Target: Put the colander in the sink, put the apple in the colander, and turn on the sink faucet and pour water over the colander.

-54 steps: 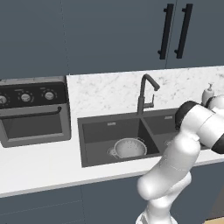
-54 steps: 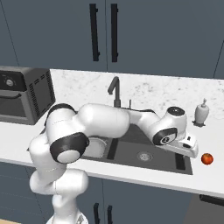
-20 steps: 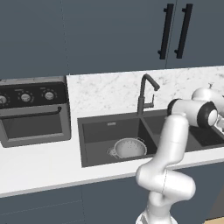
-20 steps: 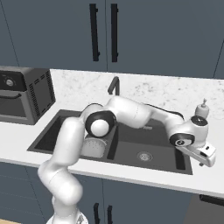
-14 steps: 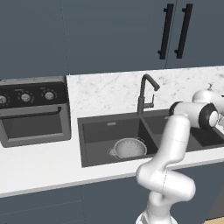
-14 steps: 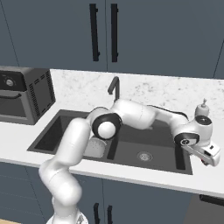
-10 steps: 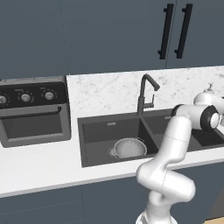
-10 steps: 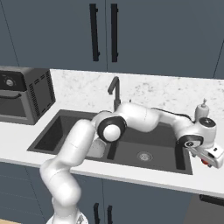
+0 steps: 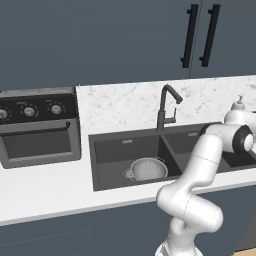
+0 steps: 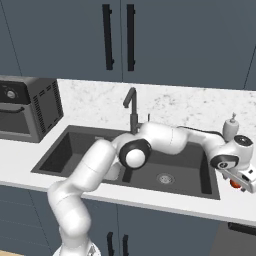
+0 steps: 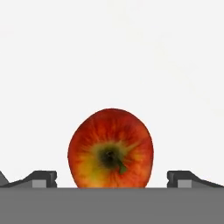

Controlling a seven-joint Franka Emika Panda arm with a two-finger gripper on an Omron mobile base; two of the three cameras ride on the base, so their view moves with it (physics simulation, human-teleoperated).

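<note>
Presently the gripper (image 11: pixel 112 180) stands wide open with its 2 fingertips (image 11: pixel 41 178) flanking the apple (image 11: pixel 110 148) on the white countertop (image 11: pixel 112 52), evidently poised to grasp it, because the colander (image 9: pixel 148 168) already sits in the sink (image 9: pixel 115 150).

The apple (image 11: pixel 110 148) has its lower part cut off in the hand view, and the pincer (image 10: pixel 244 181) hides only its bottom edge.

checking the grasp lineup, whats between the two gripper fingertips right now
The apple sits between the open gripper's fingertips in the hand view, with bare white counter beyond it and a gap on each side.
</note>
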